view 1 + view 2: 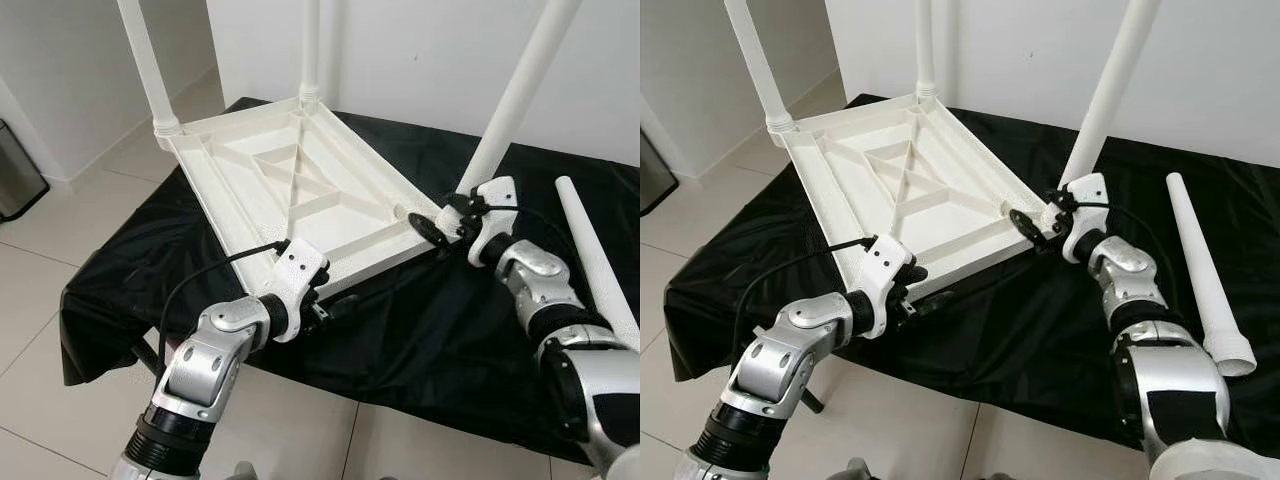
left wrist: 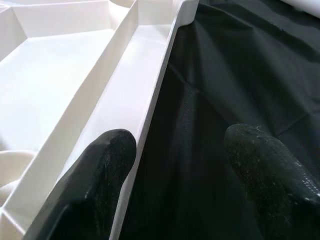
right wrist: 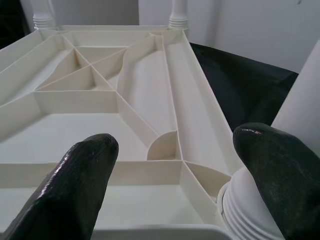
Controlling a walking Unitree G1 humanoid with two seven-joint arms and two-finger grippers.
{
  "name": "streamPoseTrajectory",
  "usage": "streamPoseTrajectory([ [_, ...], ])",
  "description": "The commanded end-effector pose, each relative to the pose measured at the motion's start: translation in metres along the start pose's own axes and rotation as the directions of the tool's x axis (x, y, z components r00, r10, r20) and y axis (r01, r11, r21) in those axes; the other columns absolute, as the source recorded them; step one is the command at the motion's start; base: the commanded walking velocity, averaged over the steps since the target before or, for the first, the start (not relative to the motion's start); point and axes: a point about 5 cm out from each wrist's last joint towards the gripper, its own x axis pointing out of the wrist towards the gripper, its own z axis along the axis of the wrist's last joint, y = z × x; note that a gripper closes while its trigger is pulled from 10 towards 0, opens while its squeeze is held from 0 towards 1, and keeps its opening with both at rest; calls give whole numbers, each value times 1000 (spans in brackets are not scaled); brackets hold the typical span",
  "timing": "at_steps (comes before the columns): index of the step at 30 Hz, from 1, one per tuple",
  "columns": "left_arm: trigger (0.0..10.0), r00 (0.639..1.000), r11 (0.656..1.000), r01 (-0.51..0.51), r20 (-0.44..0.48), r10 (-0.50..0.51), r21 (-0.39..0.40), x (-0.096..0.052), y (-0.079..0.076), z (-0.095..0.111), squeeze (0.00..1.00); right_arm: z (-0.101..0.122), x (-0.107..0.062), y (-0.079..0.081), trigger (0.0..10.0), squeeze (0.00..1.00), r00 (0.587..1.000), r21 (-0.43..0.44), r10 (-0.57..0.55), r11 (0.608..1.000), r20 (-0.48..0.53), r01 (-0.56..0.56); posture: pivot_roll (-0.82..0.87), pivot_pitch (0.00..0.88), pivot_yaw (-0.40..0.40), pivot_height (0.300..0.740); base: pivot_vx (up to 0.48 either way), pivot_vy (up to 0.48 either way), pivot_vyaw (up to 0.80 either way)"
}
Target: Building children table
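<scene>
Right hand [image 1: 437,229], fingers spread wide, sits at the upturned tabletop's [image 1: 300,190] near corner beside the third fitted leg [image 1: 515,95], while the spare leg [image 1: 598,262] lies lengthwise on the black-draped counter [image 1: 420,330] just outboard, and the left hand [image 1: 322,305], also spread, straddles the near rim.

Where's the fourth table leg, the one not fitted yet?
The loose leg lies flat on the black cloth at the robot's right, apart from the upturned tabletop, beyond the right gripper.

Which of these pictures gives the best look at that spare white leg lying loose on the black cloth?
The right eye view: the loose table leg lies there whole, flared end nearest the robot. The left eye view cuts off its near end at the picture's edge. The left wrist view catches perhaps a white sliver of it at the top corner.
</scene>
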Motion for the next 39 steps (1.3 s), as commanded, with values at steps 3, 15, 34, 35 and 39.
streamPoseTrajectory([
  [3, 10000, 1000, 1000, 11, -6, -11, 10, 0, -3, 2, 0, 4, -1, -8, 10000, 0, 999, -7, -41, 999, -1, 41, 2, 13, -8, 740, 0, 0, 0],
  [15, 10000, 999, 999, -19, -43, 21, 31, -6, 5, -4, 0, 1, 9, 34, 10000, 0, 980, 26, 122, 991, 155, -128, 13, 19, -15, 740, 0, 0, 0],
  [34, 10000, 982, 991, -133, -130, 136, 36, -12, 33, -14, 0, 24, -36, 73, 10000, 0, 896, 150, 155, 960, 416, -236, -4, 18, -17, 740, 0, 0, 0],
  [35, 10000, 977, 989, -146, -152, 149, 33, -12, 35, -17, 0, 29, -43, 79, 10000, 0, 885, 165, 174, 949, 433, -268, -10, 16, -13, 740, 0, 0, 0],
  [39, 10000, 962, 984, -175, -209, 177, 31, -10, 40, -26, 0, 34, -54, 89, 10000, 0, 876, 180, 200, 936, 438, -303, -21, 14, -9, 740, 0, 0, 0],
])
